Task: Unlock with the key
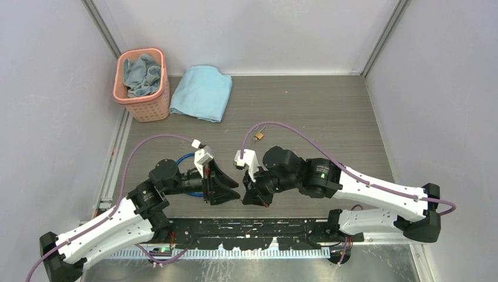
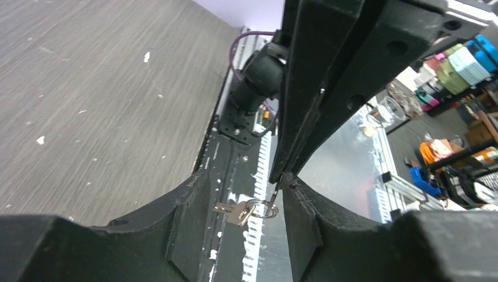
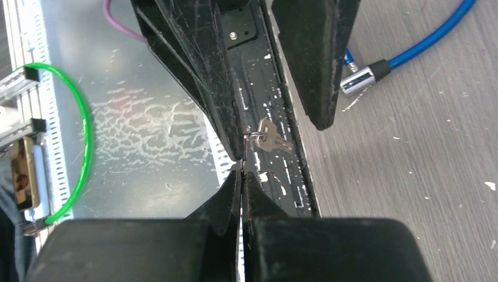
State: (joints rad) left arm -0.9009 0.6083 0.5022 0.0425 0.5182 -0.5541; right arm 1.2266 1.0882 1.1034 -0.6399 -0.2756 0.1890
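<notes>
The small silvery key [image 2: 235, 212] hangs on a wire ring [image 2: 262, 208]. My right gripper [image 3: 242, 167] is shut on that ring, pinching it at its fingertips. The key [image 3: 271, 137] dangles sideways from the ring, high above the table. My left gripper [image 2: 244, 220] is open, with a finger on each side of the key and neither touching it. From above, the two grippers [image 1: 226, 191] [image 1: 251, 197] meet tip to tip near the table's front edge. The small brass padlock [image 1: 258, 136] lies alone on the table behind them.
A blue cable [image 3: 424, 40] with a silver metal end [image 3: 358, 81] lies on the table by the left arm [image 1: 187, 160]. At the back left are a pink basket [image 1: 154, 103] holding a cloth and a folded light-blue towel [image 1: 202, 92]. Side walls close in the table.
</notes>
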